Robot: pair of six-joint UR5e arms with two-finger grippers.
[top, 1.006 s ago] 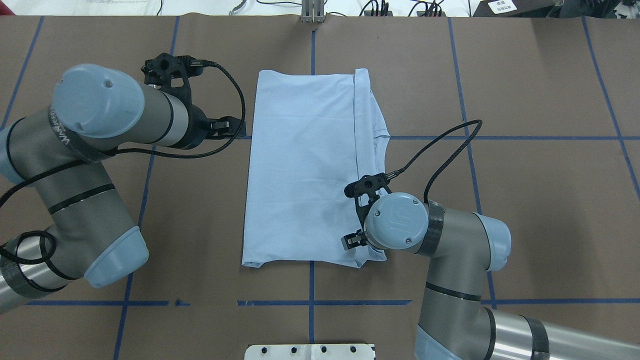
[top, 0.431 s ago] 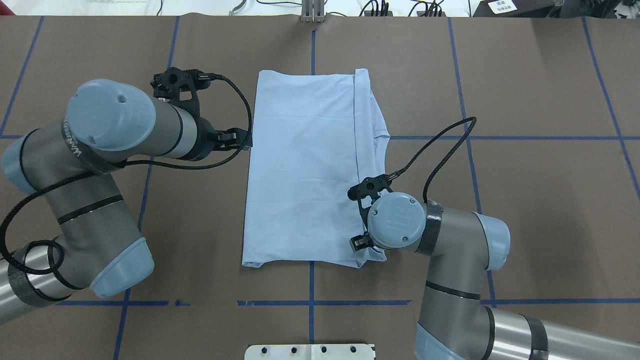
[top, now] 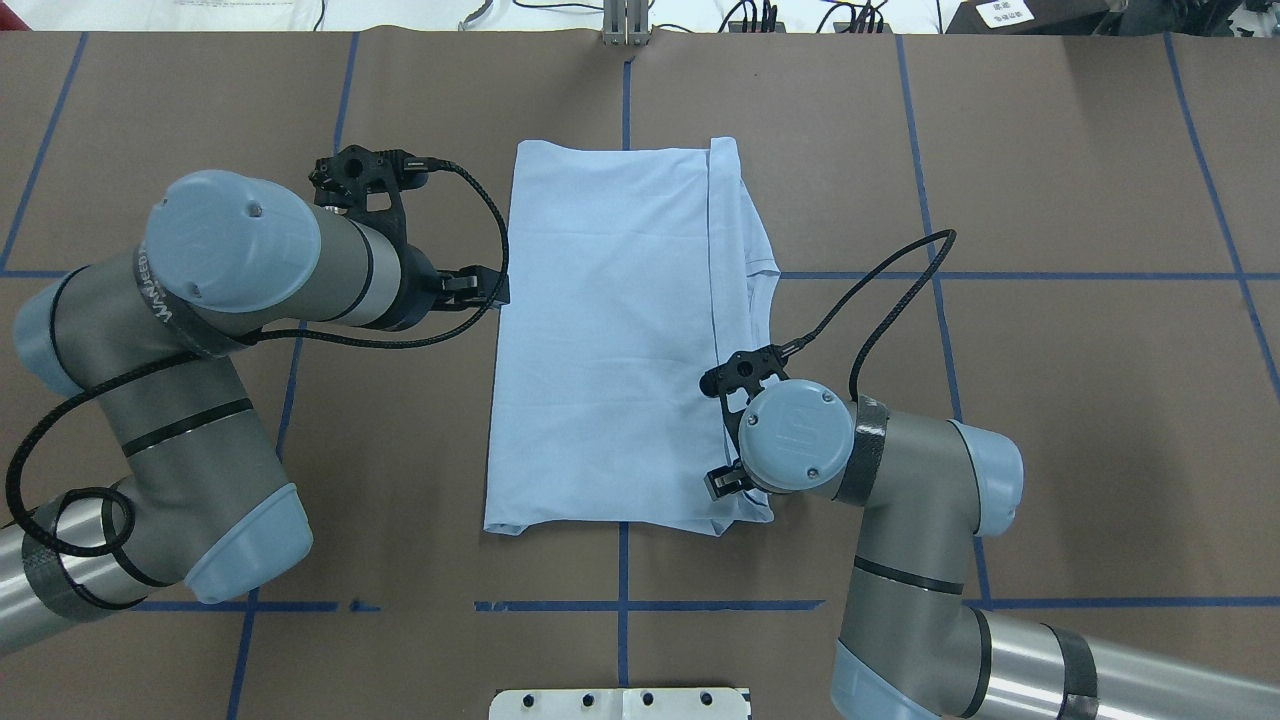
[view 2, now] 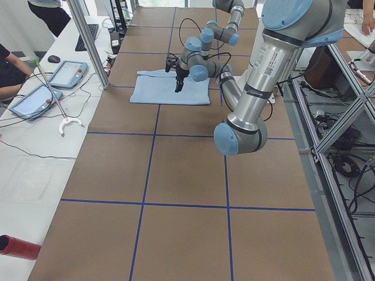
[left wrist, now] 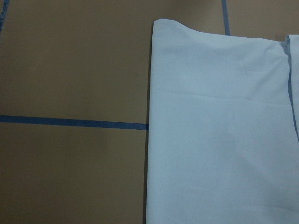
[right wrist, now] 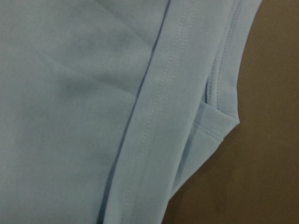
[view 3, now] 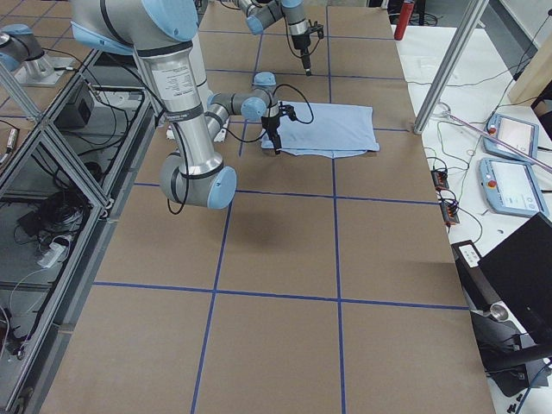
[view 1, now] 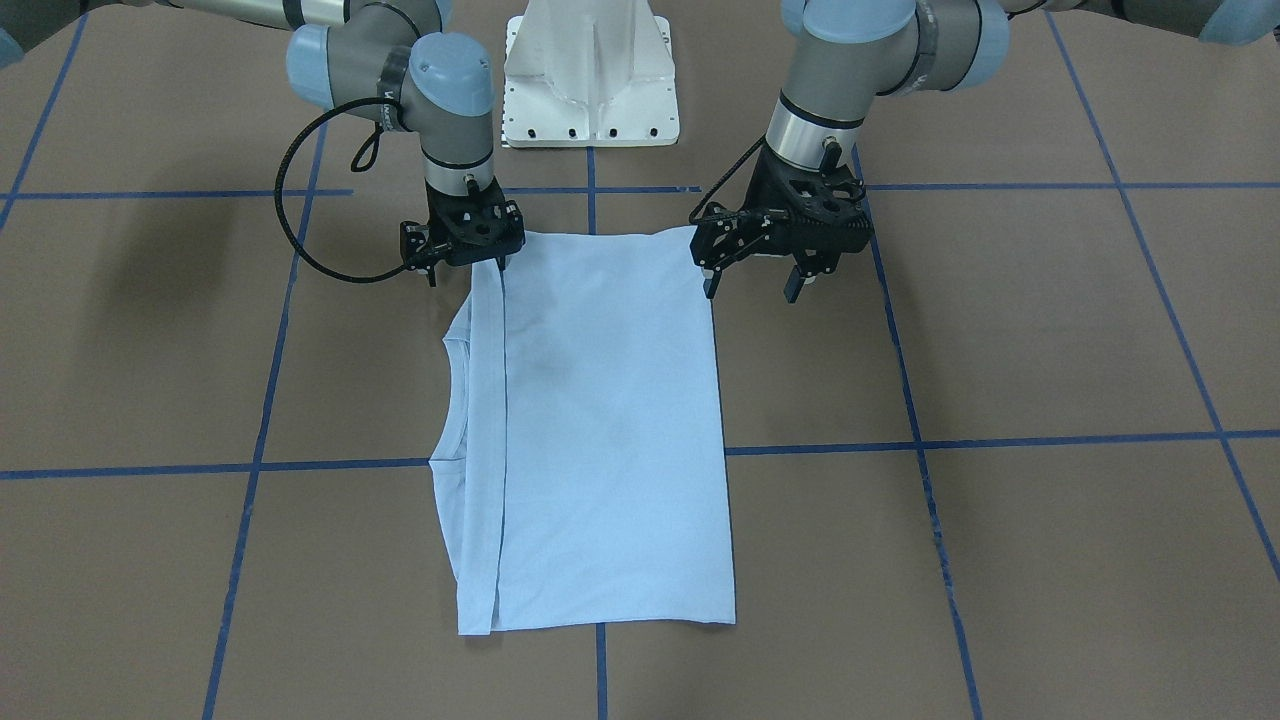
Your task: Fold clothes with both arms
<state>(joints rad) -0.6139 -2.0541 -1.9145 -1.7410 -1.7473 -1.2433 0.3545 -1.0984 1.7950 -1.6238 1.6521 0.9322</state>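
Note:
The light blue T-shirt [top: 610, 340] lies flat on the brown table, folded lengthwise into a long rectangle, with a sleeve and hem showing along its right side [view 1: 470, 400]. Its print and label are hidden. My left gripper [view 1: 752, 285] is open and hovers just off the shirt's left edge; it also shows in the overhead view [top: 485, 290]. My right gripper [view 1: 466, 270] looks open and hovers over the shirt's right edge near the corner closest to the robot, mostly hidden under its wrist in the overhead view [top: 722, 482]. Both wrist views show cloth and bare table.
The white pedestal base [view 1: 590, 80] stands at the robot's side of the table. Blue tape lines [top: 625, 600] grid the brown table cover. Tablets [view 2: 67, 73] and cables lie on a side bench beyond the table's far edge.
My left arm has shifted slightly toward the shirt and nearer the robot, its gripper still by the shirt's left edge. My right wrist has shifted slightly right. The shirt has not moved.

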